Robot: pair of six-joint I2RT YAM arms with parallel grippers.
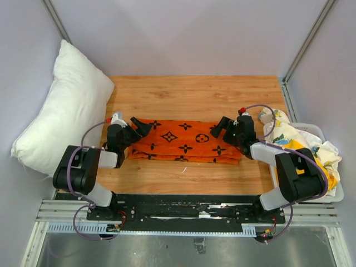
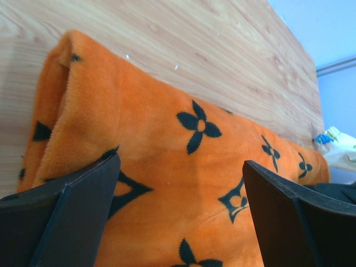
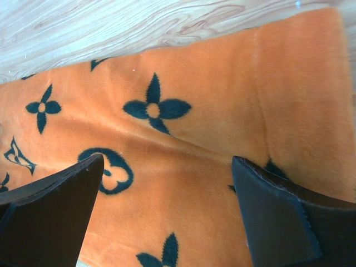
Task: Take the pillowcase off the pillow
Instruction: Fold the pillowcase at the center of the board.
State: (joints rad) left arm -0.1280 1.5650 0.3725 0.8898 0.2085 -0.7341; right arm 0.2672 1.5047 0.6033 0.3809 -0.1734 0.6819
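Folded orange, black-motif fleece pillowcase lies lengthwise just ahead of left gripper and right gripper, both gaping, apparently empty.

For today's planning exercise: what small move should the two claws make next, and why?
Probably lift both claws clear. The orange plush pillowcase with black motifs lies folded on the wooden table, apart from the plump white pillow off to the left; left claw and right claw stand open at its ends, holding nothing.
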